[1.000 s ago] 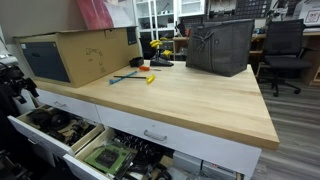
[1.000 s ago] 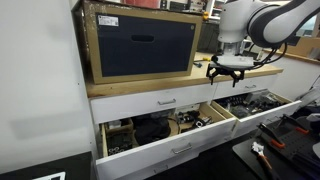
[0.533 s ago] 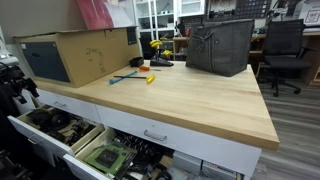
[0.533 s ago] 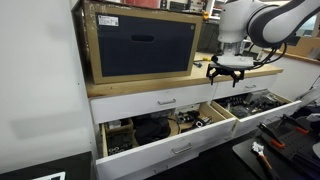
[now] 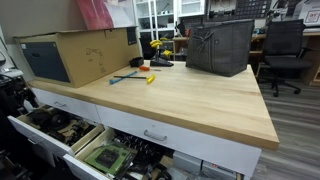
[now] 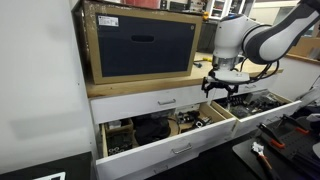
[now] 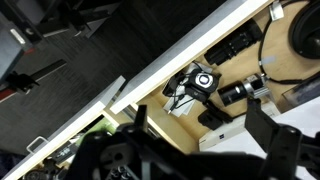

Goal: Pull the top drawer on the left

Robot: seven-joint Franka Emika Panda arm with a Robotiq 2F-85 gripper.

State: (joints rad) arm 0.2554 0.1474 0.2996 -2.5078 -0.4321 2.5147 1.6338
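The top drawer (image 6: 150, 102) is a white front with a small silver bar handle, under the cardboard box. It is closed in both exterior views (image 5: 62, 104), so its inside is hidden. My gripper (image 6: 220, 88) hangs open and empty to the right of that handle. It is level with the top drawer row and above the pulled-out lower drawers. In the wrist view my dark fingers (image 7: 205, 142) are spread apart over an open drawer of black gear.
A large cardboard box (image 6: 140, 42) stands on the wooden benchtop (image 5: 190, 95). The wider white drawer front (image 5: 155, 134) is closed. Lower drawers of dark tools (image 6: 160, 128) and green circuit boards (image 5: 108, 158) stick out. A dark bag (image 5: 220, 45) sits at the back.
My gripper has moved down and a little left, from benchtop height to the level of the top drawer fronts. The drawers have not moved.
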